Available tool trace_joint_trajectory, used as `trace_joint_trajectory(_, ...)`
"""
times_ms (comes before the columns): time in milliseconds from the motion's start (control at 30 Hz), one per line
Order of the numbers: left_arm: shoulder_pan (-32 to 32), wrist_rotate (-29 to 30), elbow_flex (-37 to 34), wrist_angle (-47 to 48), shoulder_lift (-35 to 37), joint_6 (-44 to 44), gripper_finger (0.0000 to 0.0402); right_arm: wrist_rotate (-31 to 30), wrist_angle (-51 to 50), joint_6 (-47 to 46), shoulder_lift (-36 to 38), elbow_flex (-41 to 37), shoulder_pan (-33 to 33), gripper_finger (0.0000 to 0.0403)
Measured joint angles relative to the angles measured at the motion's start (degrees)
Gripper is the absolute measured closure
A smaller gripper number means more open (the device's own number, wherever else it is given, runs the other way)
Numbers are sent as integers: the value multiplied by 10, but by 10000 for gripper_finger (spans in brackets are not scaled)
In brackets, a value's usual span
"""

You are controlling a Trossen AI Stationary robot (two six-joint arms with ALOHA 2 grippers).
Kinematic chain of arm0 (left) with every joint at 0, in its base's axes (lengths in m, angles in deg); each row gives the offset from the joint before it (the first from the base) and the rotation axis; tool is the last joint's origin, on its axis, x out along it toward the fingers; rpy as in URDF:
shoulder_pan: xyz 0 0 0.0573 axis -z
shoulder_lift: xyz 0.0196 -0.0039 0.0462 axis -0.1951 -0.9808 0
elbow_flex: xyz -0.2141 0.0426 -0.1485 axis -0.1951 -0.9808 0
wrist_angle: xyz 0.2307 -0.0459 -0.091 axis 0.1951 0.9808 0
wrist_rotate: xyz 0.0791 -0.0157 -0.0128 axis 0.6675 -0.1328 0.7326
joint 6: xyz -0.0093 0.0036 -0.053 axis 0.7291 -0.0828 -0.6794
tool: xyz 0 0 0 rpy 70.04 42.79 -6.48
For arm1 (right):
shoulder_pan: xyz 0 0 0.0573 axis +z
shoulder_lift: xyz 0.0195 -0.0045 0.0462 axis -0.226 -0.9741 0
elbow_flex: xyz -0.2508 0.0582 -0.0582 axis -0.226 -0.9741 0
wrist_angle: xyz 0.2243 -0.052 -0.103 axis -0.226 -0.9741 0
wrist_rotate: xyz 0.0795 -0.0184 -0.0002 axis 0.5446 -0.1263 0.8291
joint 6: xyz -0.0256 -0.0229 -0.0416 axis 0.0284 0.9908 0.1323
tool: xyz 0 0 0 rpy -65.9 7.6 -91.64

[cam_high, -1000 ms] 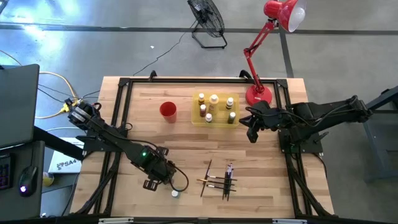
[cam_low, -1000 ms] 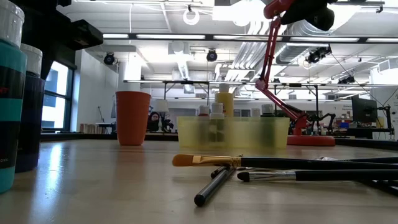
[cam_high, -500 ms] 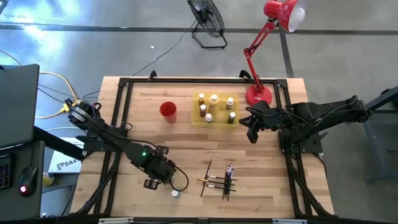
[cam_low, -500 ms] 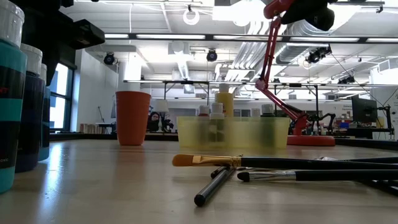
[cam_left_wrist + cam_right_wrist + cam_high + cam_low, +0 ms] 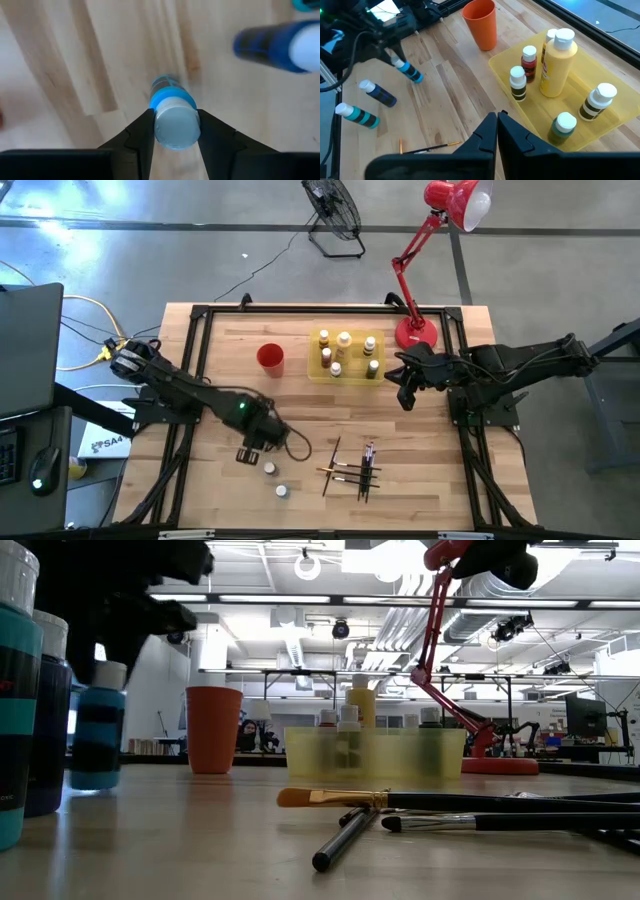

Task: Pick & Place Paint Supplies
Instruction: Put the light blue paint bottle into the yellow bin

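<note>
teal bottle (image 5: 15, 700) cut off at low view's left edge, tray's bottles (image 5: 348, 730) blurred behind yellow tray (image 5: 375, 755)

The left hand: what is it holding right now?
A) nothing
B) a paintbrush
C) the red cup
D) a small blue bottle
D: the left hand has its fingers closed on a small blue bottle with a pale cap, still on the table.

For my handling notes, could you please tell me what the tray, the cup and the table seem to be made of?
Tray: likely plastic, translucent yellow, bottles showing blurred through its wall in the low view.
Cup: probably plastic, opaque orange-red, smooth and matte.
Table: wood, pale planks with visible grain and seams, light sheen.
</note>
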Motion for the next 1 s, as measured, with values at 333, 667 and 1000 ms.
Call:
trace_joint_trajectory(333, -107, -4, 0, -2, 50, 48, 283, -1, -1, 0, 0, 0, 0, 398)
trace_joint_trajectory(667, -230, 15, 93, -19, 71, 127, 279, -1, -3, 0, 0, 0, 0, 398)
trace_joint_trajectory(1000, -346, -13, 163, -65, 65, 184, 278, -1, -2, 0, 0, 0, 0, 398)
